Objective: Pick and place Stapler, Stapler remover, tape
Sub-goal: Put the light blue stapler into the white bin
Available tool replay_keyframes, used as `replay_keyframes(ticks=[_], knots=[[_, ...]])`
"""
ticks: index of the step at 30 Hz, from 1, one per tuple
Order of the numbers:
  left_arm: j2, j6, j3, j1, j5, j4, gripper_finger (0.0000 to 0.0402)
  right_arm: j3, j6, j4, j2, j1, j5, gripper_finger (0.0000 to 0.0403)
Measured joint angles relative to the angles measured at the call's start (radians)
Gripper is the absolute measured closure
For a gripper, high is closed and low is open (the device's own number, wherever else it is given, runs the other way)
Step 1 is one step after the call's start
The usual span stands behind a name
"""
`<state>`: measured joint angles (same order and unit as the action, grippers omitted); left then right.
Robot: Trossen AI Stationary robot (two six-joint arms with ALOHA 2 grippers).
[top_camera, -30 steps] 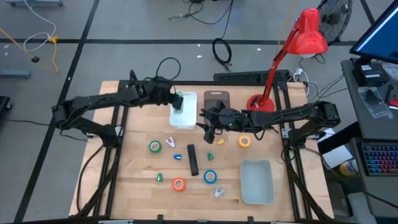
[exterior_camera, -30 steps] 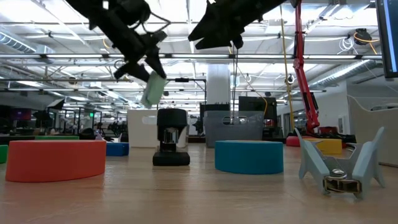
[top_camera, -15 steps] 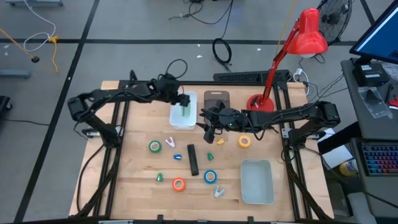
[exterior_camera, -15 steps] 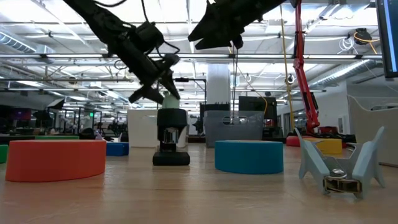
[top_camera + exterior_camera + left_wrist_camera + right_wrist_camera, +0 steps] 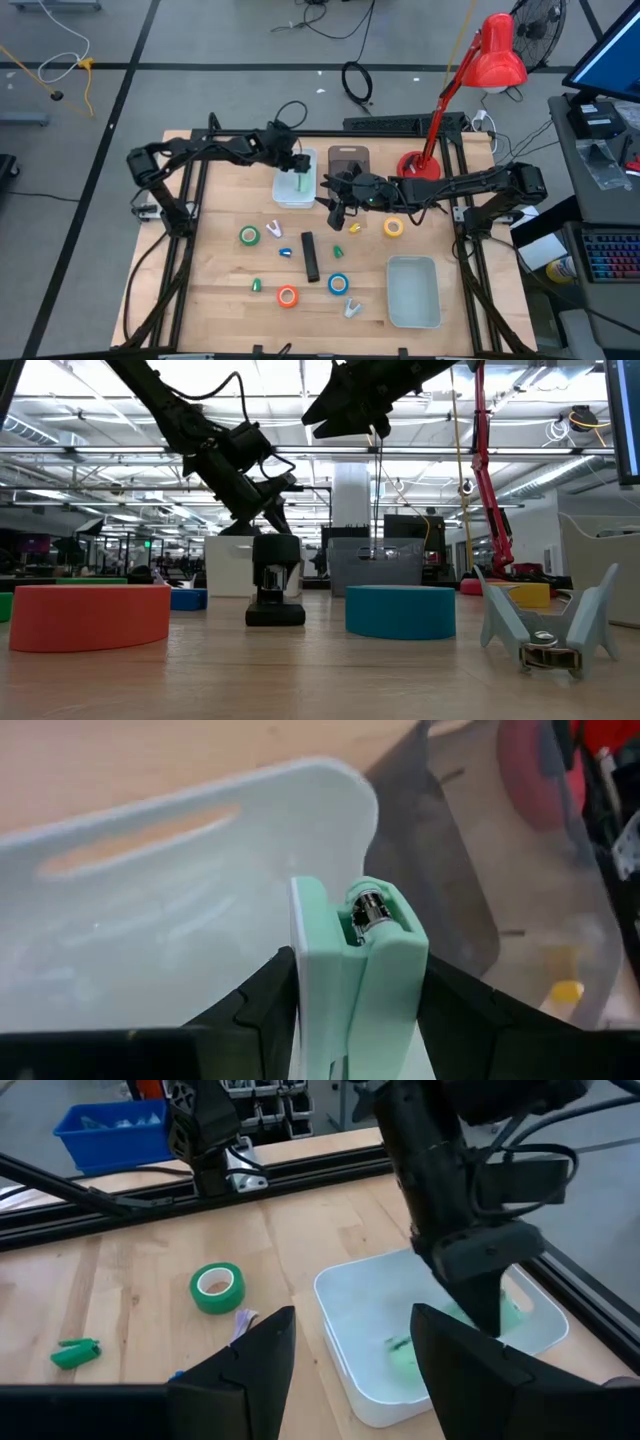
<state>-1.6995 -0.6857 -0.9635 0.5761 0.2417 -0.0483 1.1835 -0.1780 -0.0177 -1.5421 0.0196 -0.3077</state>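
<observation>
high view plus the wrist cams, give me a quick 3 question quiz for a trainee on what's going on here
1. True or false: the left gripper holds a mint-green stapler over the white tray.
2. Which tape roll lies nearest the empty grey bin? A green B yellow C orange
3. The right gripper is ____ (open or shut).

Key
1. true
2. B, the yellow roll
3. open

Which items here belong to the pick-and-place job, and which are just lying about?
Job: mint-green plastic stapler, gripped by the left gripper over the white plastic tray; black stapler; grey staple remover; green tape roll; yellow tape roll; blue tape roll; orange tape roll.
Lying about: red desk lamp; black cable coil on the floor.
The right gripper waits open mid-table.
</observation>
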Motion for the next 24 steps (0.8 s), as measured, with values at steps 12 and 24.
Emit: replay_keyframes(ticks=[12, 24], knots=[[-0.001, 0.027, 0.0, 0.02, 0.001, 0.003, 0.0233, 0.0, -0.019, 0.0, 0.0, 0.0, 0.0, 0.0213], [-0.04, 0.011, 0.0, 0.03, 0.093, 0.058, 0.0233, 0.0, -0.019, -0.002, 0.0, 0.001, 0.0, 0.0215]])
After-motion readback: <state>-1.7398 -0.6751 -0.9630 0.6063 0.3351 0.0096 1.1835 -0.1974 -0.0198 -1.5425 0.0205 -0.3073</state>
